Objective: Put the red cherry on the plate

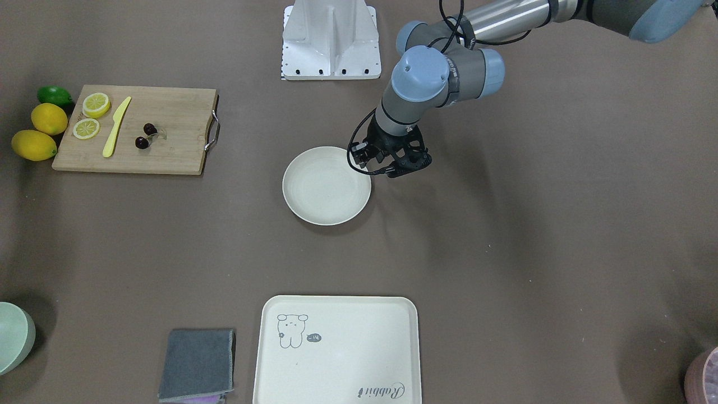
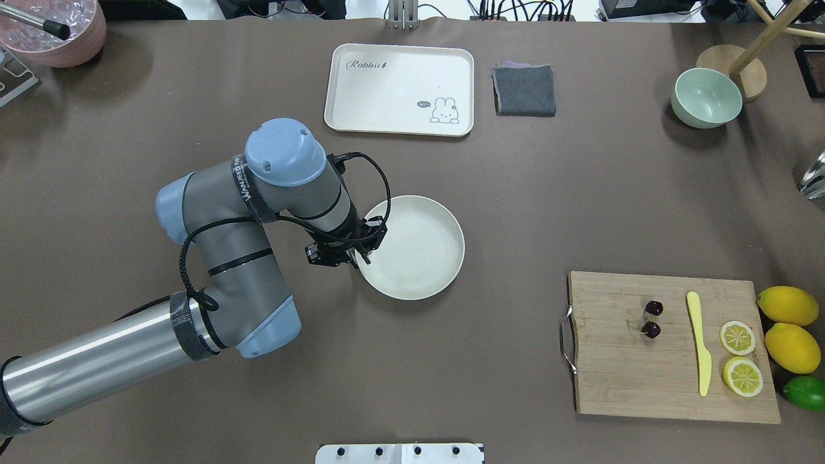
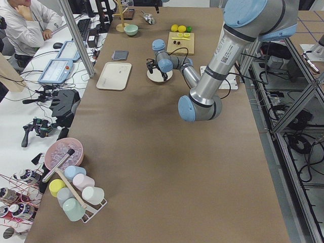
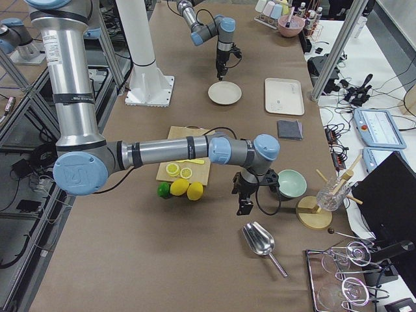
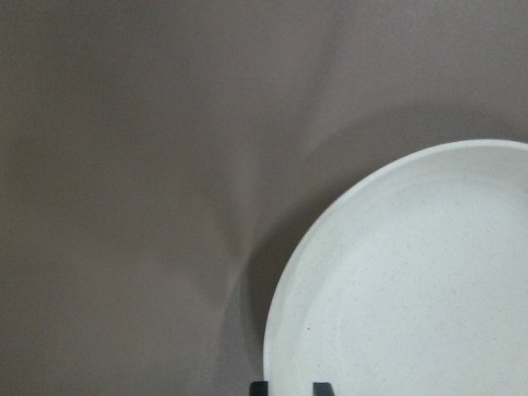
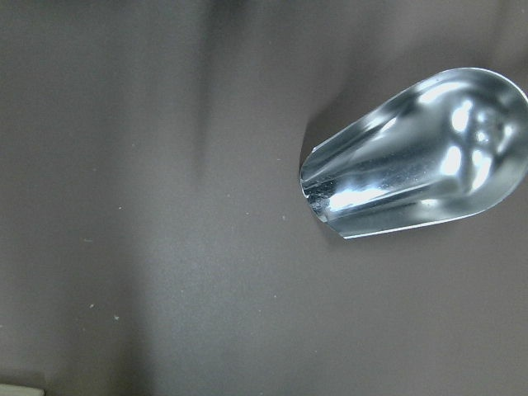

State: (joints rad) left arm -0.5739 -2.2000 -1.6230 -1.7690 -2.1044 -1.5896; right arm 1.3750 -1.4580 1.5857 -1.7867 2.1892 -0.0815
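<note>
The red cherry (image 2: 652,319), a dark glossy pair on a pale stem, lies on the wooden cutting board (image 2: 670,380) at the right; it also shows in the front view (image 1: 142,142). The plate (image 2: 419,251) (image 1: 325,191) rests mid-table with nothing in it. My left gripper (image 2: 362,256) (image 1: 366,163) is at the plate's rim, and in the left wrist view (image 5: 290,388) its tips stand a narrow gap apart, straddling the rim of the plate (image 5: 412,289). My right gripper (image 4: 244,201) hangs far off near a metal scoop (image 6: 412,153); it is open.
On the board lie a yellow knife (image 2: 699,341) and two lemon slices (image 2: 738,338), with lemons (image 2: 789,306) and a lime beside it. A cream tray (image 2: 399,90), grey cloth (image 2: 523,90) and green bowl (image 2: 706,98) stand along the far side.
</note>
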